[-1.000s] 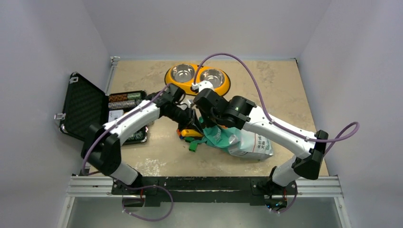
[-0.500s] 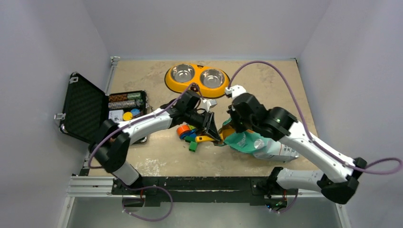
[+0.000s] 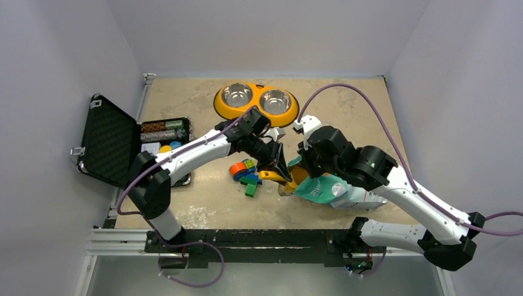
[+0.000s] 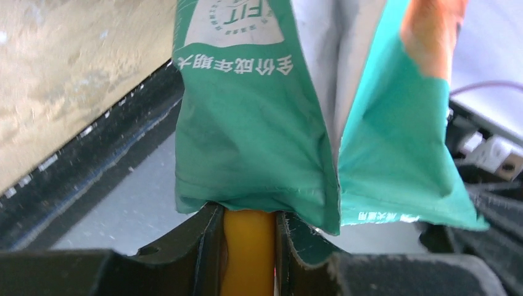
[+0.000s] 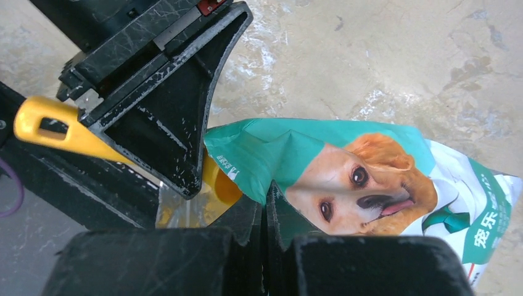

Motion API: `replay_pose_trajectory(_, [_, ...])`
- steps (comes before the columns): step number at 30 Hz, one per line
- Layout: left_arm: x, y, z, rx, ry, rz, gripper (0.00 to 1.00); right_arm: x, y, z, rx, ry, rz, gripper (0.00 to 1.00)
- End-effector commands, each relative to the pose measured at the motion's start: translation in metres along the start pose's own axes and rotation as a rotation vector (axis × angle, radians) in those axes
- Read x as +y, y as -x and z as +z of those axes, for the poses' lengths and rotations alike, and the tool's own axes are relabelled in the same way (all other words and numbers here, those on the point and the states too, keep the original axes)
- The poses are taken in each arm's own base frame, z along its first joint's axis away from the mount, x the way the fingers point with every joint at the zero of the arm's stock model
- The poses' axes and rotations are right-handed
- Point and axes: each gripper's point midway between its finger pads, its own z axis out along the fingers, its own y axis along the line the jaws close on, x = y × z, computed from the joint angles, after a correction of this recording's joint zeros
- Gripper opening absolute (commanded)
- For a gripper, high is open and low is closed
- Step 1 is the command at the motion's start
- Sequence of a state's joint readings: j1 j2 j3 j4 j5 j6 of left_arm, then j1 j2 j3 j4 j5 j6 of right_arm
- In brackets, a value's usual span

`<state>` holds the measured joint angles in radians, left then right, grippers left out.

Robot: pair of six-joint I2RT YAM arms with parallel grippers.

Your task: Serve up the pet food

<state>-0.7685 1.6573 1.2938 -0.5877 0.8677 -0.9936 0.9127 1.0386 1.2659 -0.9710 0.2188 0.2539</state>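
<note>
Kibble hidden inside bag (image 5: 382, 172); scoop (image 4: 248, 253) bowl partly in view at bag mouth; left gripper (image 4: 247, 228) clamps scoop handle; right gripper (image 5: 266, 213) pinches bag lip; scoop now closer in than earlier.

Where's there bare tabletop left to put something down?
Bare: the far right corner, between the orange double bowl and right wall; also the near left, between black case and toy blocks. Crowded: the middle, where left gripper, scoop, right gripper and food bag meet.
</note>
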Motion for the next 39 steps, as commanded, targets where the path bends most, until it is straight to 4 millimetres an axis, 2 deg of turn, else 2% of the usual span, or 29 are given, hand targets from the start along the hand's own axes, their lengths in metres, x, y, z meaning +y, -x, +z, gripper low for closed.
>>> replay_pose_trajectory(1, [0.008,0.014,-0.014,-0.172,0.18,-0.32,0.0,0.025,0.068,-0.027,-0.239,0.069,0.039,0.0])
replay_pose_trajectory(4, [0.009,0.023,-0.025,-0.305,0.194,-0.413,0.0,0.028,0.076,-0.029,-0.268,0.075,0.044,0.0])
replay_pose_trajectory(6, [0.014,0.027,-0.024,-0.365,0.193,-0.428,0.0,0.029,0.079,-0.033,-0.284,0.086,0.055,0.0])
replay_pose_trajectory(11, [-0.008,0.042,-0.004,-0.442,-0.006,-0.239,0.0,0.033,0.085,-0.04,-0.296,0.111,0.08,0.0])
replay_pose_trajectory(12, [-0.01,0.045,0.003,-0.424,-0.038,-0.228,0.0,0.036,0.085,-0.04,-0.293,0.126,0.084,0.0])
replay_pose_trajectory(15, [0.017,0.039,0.027,-0.299,0.092,-0.333,0.0,0.039,0.086,-0.038,-0.282,0.137,0.09,0.0])
replay_pose_trajectory(17, [0.027,0.042,0.04,-0.286,0.158,-0.387,0.0,0.041,0.085,-0.036,-0.268,0.138,0.087,0.0])
replay_pose_trajectory(18, [0.029,0.049,0.048,-0.31,0.172,-0.404,0.0,0.041,0.084,-0.034,-0.262,0.138,0.086,0.0])
replay_pose_trajectory(20, [0.032,0.063,0.074,-0.283,0.142,-0.43,0.0,0.037,0.08,-0.029,-0.255,0.117,0.092,0.0])
replay_pose_trajectory(22, [0.031,0.079,0.107,-0.216,0.064,-0.383,0.0,0.027,0.073,-0.023,-0.244,0.085,0.121,0.0])
replay_pose_trajectory(23, [0.041,0.085,0.121,-0.199,0.053,-0.364,0.0,0.02,0.07,-0.02,-0.244,0.073,0.141,0.0])
replay_pose_trajectory(24, [0.031,0.095,0.125,-0.224,-0.028,-0.284,0.0,0.014,0.067,-0.019,-0.249,0.062,0.155,0.0])
replay_pose_trajectory(27, [-0.001,0.102,0.119,-0.248,-0.255,-0.02,0.0,-0.007,0.058,-0.02,-0.252,-0.003,0.166,0.0])
replay_pose_trajectory(29, [-0.038,0.085,0.106,-0.183,-0.429,0.21,0.0,-0.014,0.055,-0.022,-0.259,-0.025,0.16,0.0])
replay_pose_trajectory(31, [-0.059,0.061,0.087,-0.137,-0.528,0.364,0.0,-0.017,0.053,-0.025,-0.267,-0.035,0.155,0.0])
replay_pose_trajectory(34, [-0.062,0.041,0.066,-0.12,-0.573,0.463,0.0,-0.024,0.048,-0.029,-0.27,-0.063,0.156,0.0])
replay_pose_trajectory(39, [-0.056,0.029,0.038,-0.141,-0.663,0.46,0.0,-0.038,0.031,-0.035,-0.265,-0.114,0.165,0.0])
